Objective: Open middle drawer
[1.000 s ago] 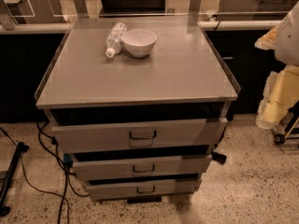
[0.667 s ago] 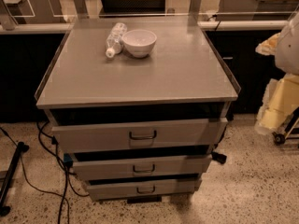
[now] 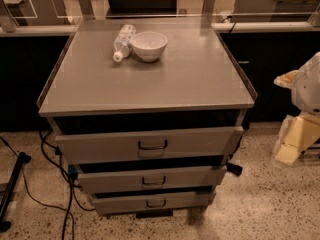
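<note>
Cabinet: a grey metal drawer cabinet [image 3: 235,134] fills the middle of the view and stands on a speckled stone floor [image 3: 270,209].
Surface: the cabinet's flat grey top surface [image 3: 165,84] has a low raised rim along its sides.
Top drawer: the tall, wide grey drawer front [image 3: 100,146] sits just under the surface, with a dark gap above it.
Middle drawer: the long, low grey metal drawer front [image 3: 110,180] lies between the top drawer and the bottom one. A thin dark gap shows along its upper edge. Nothing touches it.
Bottom drawer: the smallest, narrowest grey drawer front [image 3: 120,204] is nearest the floor.
Gripper: the robot's white and cream gripper [image 3: 296,136] hangs at the far right edge of the view, beside the cabinet's right side. It is about level with the top drawer, so the middle drawer lies well apart from it, to its left and slightly lower. It holds nothing that can be seen, and it is fully open.
Bowl: a round white bowl [image 3: 149,45] stands upright near the back of the surface.
Bottle: a clear plastic bottle [image 3: 122,41] lies on its side, touching or just beside the bowl's left.
Cables: black cables [image 3: 52,166] trail over the floor at the cabinet's left.
Handle: a small dark loop handle [image 3: 153,180] sits at the centre of the middle drawer.
</note>
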{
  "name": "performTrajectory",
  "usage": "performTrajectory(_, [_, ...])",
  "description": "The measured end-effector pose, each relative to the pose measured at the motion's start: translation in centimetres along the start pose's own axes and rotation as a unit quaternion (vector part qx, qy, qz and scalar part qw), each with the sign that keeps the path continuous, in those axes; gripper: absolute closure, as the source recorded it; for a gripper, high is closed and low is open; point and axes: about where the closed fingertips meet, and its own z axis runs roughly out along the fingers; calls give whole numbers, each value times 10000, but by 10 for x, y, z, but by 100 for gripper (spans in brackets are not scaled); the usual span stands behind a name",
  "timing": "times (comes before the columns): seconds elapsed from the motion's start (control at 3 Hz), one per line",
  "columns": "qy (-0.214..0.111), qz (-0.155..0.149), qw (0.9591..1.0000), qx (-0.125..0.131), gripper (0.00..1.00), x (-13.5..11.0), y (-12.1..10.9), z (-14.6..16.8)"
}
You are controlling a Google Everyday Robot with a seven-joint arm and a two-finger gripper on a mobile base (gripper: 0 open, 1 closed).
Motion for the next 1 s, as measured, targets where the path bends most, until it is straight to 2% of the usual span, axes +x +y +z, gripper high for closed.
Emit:
performTrajectory(0.33, [37,-37,10000,21,0,1,1,2])
performTrajectory(0.67, [277,-285,9991,151,0,9,4,19])
performTrajectory(1.0, [360,-515,9980,79,0,30,8,69])
